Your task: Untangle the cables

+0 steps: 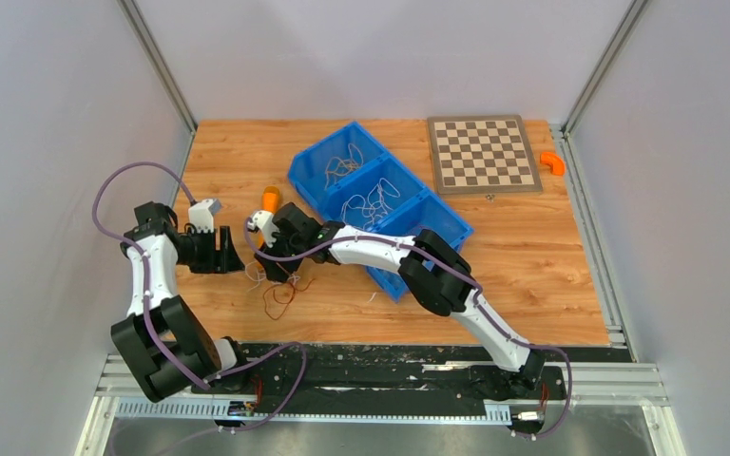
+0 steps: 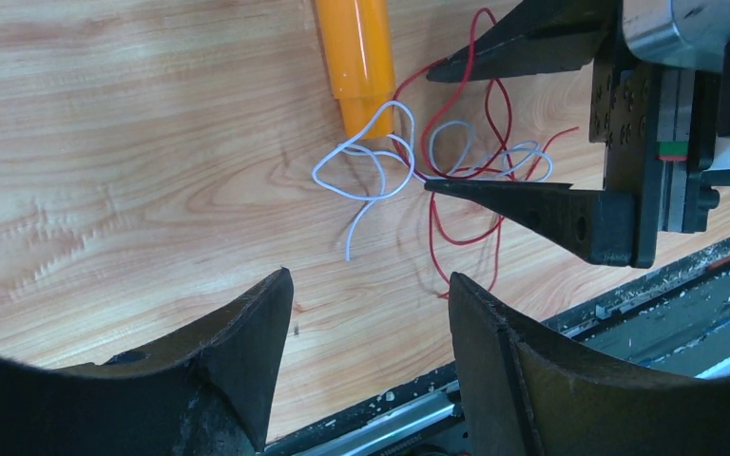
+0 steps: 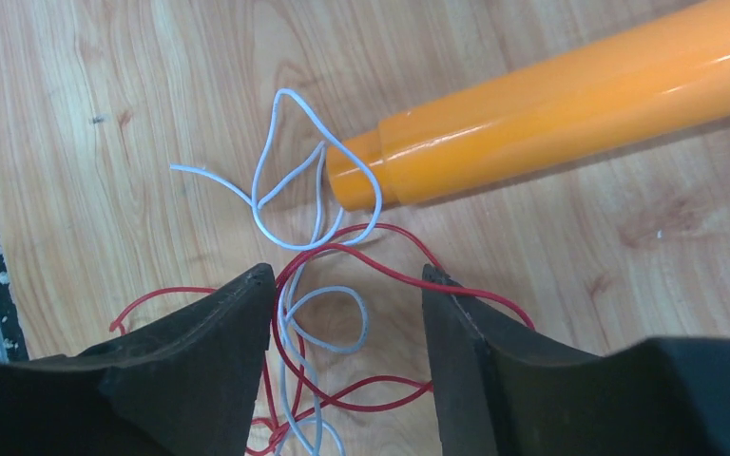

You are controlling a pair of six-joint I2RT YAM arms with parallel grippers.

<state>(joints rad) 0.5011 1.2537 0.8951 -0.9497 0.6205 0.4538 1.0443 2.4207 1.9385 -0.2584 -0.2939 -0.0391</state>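
A small tangle of thin white and red cables (image 1: pixel 280 285) lies on the wooden table beside an orange tube (image 1: pixel 271 199). In the right wrist view my right gripper (image 3: pixel 346 275) is open, its fingers straddling loops of the white cable (image 3: pixel 365 318) and the red cable (image 3: pixel 390 276), low over the table. The tube's end (image 3: pixel 551 114) rests just beyond, with a white loop at its tip. My left gripper (image 2: pixel 371 285) is open and empty, a short way from the white cable (image 2: pixel 354 233) and red cable (image 2: pixel 434 237). It faces the right gripper (image 2: pixel 428 128).
A blue three-compartment bin (image 1: pixel 309 169) stands behind the right arm with more thin cables in it. A chessboard (image 1: pixel 484 154) and a small orange piece (image 1: pixel 553 162) lie at the back right. The table's front edge and black rail (image 2: pixel 570 313) are close by.
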